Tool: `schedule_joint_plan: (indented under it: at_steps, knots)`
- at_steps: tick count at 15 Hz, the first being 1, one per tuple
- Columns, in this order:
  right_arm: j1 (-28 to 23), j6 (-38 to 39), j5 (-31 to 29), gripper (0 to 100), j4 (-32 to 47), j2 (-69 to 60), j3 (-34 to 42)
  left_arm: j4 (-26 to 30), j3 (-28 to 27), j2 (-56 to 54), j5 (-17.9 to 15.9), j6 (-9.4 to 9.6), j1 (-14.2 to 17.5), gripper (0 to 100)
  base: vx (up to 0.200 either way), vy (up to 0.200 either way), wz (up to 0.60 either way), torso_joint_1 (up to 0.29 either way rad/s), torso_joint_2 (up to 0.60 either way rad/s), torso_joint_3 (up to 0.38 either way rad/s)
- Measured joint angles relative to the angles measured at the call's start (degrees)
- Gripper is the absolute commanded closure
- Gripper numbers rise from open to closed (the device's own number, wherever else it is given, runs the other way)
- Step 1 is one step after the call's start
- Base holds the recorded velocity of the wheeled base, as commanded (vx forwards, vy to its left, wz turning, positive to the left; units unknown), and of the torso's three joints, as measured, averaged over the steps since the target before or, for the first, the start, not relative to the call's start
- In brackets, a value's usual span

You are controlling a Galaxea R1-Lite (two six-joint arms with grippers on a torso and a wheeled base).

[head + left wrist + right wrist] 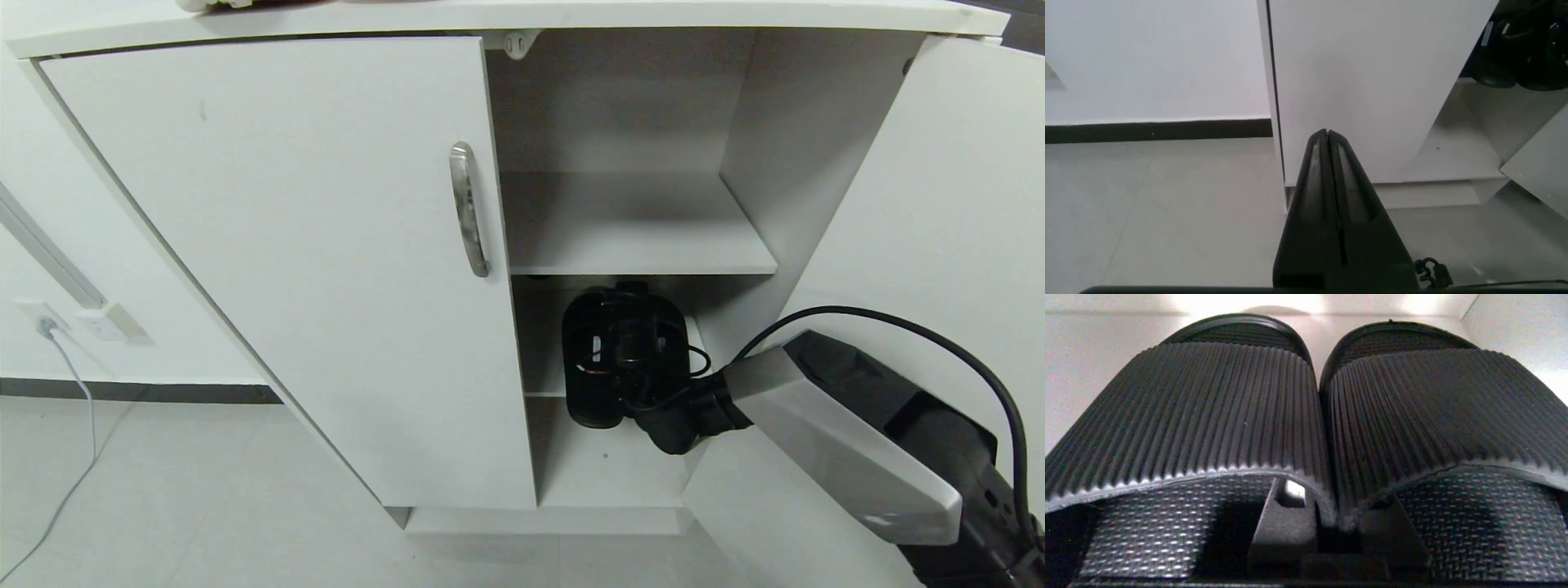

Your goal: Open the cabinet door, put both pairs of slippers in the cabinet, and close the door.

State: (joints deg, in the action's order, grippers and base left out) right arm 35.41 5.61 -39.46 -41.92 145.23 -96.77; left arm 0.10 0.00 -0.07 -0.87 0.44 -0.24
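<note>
Two slippers (pixel 1208 416) in the cabinet (pixel 800 163).
Right gripper (pixel 1331 531) pinches both together; left gripper (pixel 1327 143) closed, empty; contact with shelf (pixel 543 377) hidden.

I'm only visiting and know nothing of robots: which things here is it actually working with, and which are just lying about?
Part of the job: black slippers, clamped in the right gripper inside the cabinet; its open right door.

Just there: wall socket and cable; the closed left door; left gripper, shut, above the floor.
</note>
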Motion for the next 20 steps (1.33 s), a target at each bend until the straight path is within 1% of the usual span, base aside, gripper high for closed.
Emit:
schedule_joint_plan:
  at_steps: [5, 10, 16, 17, 20]
  knots:
    - [-0.69, -0.06, 1.23, 100, 2.68, 1.49, -4.96, 0.0, 0.0, 0.0, 2.04, -0.11, -0.02, 100, 0.0, 0.0, 0.0, 0.0, 0.0, 0.0]
    - [-1.11, -0.06, 1.19, 100, 3.89, 3.73, -8.83, -0.02, 0.0, 0.0, 2.08, -0.09, -0.02, 100, 0.0, 0.0, 0.0, 0.0, 0.0, 0.0]
    - [-1.38, -0.09, 1.17, 100, 4.16, 4.89, -9.74, -0.02, 0.0, 0.0, 2.06, -0.01, 0.0, 100, 0.0, 0.0, 0.0, 0.0, 0.0, 0.0]
    - [-1.55, -0.04, 1.15, 0, 4.29, 5.16, -10.26, -0.02, 0.0, 0.0, 2.06, 0.0, 0.02, 100, 0.0, 0.0, 0.0, 0.0, 0.0, 0.0]
    - [-1.88, -0.06, 1.12, 0, 5.23, 5.57, -10.92, -0.02, 0.0, 0.0, 2.06, 0.0, -0.02, 100, 0.0, 0.0, 0.0, 0.0, 0.0, 0.0]
